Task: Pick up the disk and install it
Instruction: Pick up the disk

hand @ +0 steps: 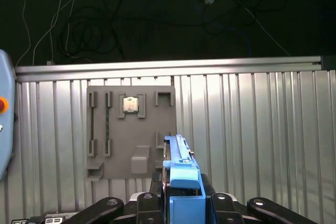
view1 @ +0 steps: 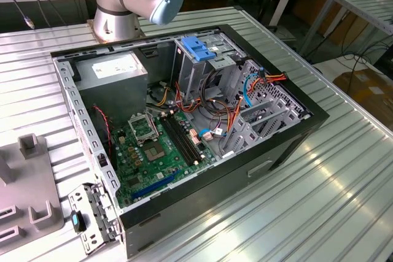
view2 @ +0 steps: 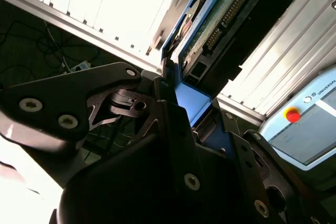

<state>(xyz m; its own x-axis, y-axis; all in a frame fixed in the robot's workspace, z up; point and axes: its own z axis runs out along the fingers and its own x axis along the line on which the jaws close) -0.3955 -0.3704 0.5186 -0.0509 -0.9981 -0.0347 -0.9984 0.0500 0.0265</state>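
Jaws closed on the disk (hand: 181,169), black fingers (hand: 157,190) pressing the two flat sides of its bright blue bracket; gripper (hand: 182,195) in the first wrist view carries the disk edge-on, so it reads as a narrow blue strip. Long axis of the disk runs straight out from between the fingers, away from the wrist; the second wrist view shows the same slab (view2: 220,17) from its underside, green circuit board and connector row running outward along it from close by the fingers, gripper (view2: 191,106) holding the near end. Beyond the disk in the first wrist view lie a grey fixture plate (hand: 131,129) and the ribbed metal table (hand: 252,129); the disk hangs clear of both. Open computer case (view1: 295,145) at the centre of the exterior view; its metal drive cage (view1: 196,69), capped by a blue plate (view1: 199,47), stands at upper centre. Judged: disk picked up, not yet installed.
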